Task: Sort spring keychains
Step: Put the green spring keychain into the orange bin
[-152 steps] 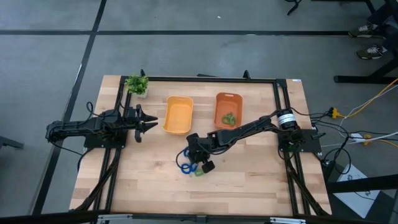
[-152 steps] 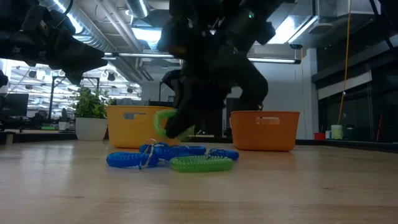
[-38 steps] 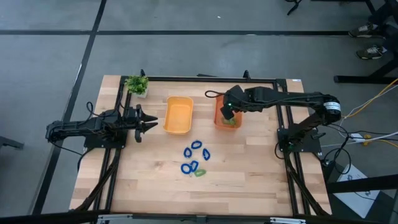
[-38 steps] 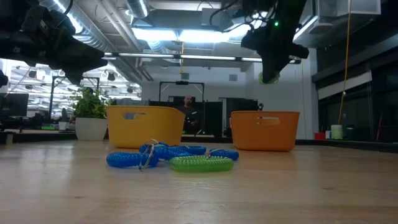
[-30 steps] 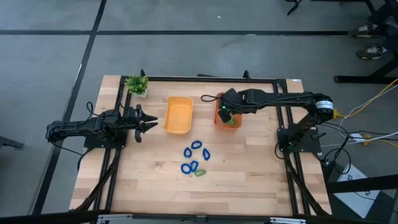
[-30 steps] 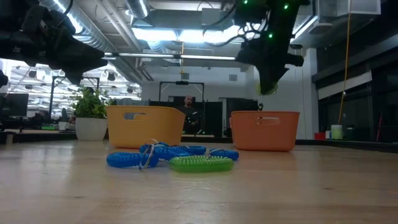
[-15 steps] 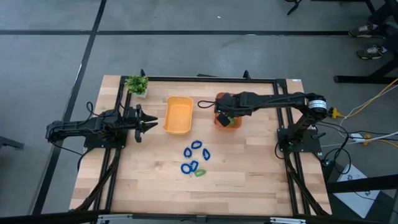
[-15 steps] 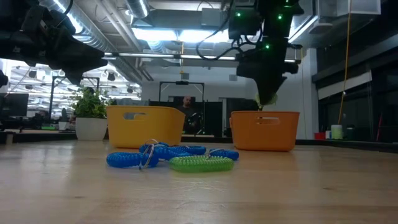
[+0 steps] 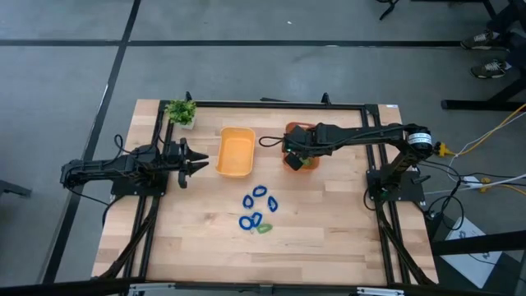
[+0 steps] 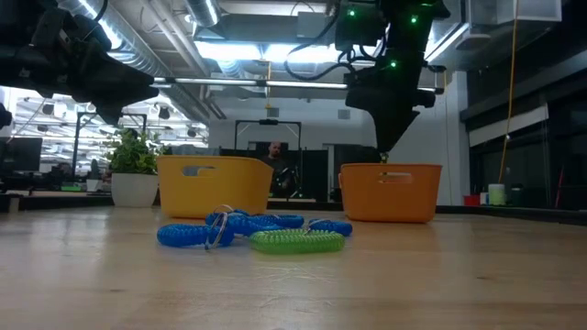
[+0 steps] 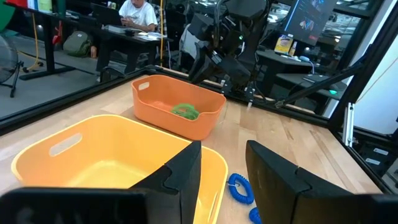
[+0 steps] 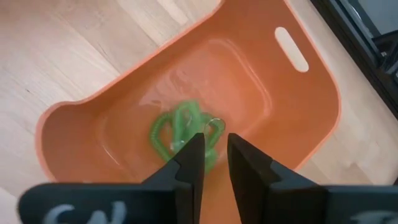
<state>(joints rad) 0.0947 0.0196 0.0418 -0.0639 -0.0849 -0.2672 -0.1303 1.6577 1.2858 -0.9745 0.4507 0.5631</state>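
Hovering over the orange bin point(image 9: 302, 145), the right pincer point(image 9: 292, 159) is standing slightly apart, empty; green keychains point(image 12: 180, 134) are lying inside. Blue keychains point(image 9: 256, 205) are lying mid-table. Left pincer point(image 9: 200, 163) is waiting apart beside the yellow bin point(image 9: 235, 152).

Green spring keychains point(image 12: 180, 134) lie in the orange bin; blue ones point(image 9: 257, 206) and one green cluster mid-table.

white handwritten marks are found on the right pincer.
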